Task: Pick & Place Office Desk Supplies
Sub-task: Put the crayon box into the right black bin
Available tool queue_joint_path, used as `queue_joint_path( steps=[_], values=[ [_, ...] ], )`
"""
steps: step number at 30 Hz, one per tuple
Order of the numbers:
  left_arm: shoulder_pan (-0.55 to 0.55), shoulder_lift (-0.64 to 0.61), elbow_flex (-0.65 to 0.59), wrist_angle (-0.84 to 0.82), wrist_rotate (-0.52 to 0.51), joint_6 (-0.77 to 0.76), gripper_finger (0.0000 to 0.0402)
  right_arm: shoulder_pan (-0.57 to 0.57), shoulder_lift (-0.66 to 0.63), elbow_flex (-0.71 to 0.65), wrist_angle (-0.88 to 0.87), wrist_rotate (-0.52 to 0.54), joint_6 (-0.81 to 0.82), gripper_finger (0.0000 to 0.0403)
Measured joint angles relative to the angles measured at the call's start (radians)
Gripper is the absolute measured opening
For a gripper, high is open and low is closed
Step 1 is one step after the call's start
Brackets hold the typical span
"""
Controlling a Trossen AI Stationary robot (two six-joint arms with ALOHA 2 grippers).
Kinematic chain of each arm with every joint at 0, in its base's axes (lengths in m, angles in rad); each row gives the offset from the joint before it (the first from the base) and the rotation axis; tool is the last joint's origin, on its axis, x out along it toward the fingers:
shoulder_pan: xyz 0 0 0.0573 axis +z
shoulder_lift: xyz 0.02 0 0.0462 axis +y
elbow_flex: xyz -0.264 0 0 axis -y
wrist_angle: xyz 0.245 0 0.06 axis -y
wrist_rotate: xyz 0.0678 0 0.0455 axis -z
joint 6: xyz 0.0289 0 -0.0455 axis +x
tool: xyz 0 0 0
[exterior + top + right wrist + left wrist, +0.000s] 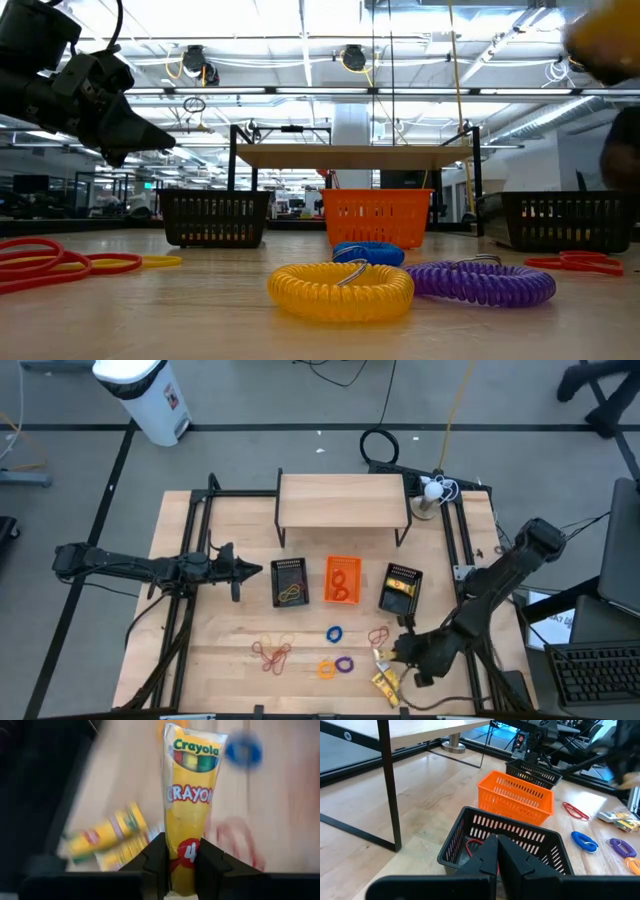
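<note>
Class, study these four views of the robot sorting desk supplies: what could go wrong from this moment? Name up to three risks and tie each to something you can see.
1. The right claw pinches only one end of the crayon pack, so it may swing or slip out.
2. More crayon packs lie just beside it and could be knocked.
3. The black mesh tray that looks like its likely target is narrow; a crooked pack could catch its rim.

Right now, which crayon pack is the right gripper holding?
The upright Crayola crayon pack between the right gripper fingers. The other crayon packs lie on the table or in a black tray.
</note>
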Motion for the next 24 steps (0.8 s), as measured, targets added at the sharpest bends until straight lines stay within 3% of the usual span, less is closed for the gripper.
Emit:
queue_joint_path(
  steps=[6,10,24],
  values=[
    [0.000,0.000,0.000,0.000,0.000,0.000,0.0010,-0.029,-0.211,-0.138,0.342,-0.003,-0.294,0.0051],
    [0.000,0.000,0.000,0.000,0.000,0.001,0.0010,-0.057,-0.388,-0.280,0.561,-0.006,-0.382,0.0048],
    [0.000,0.000,0.000,0.000,-0.001,0.013,0.0010,-0.246,-0.967,-0.515,0.493,-0.057,-0.484,0.0054]
  ],
)
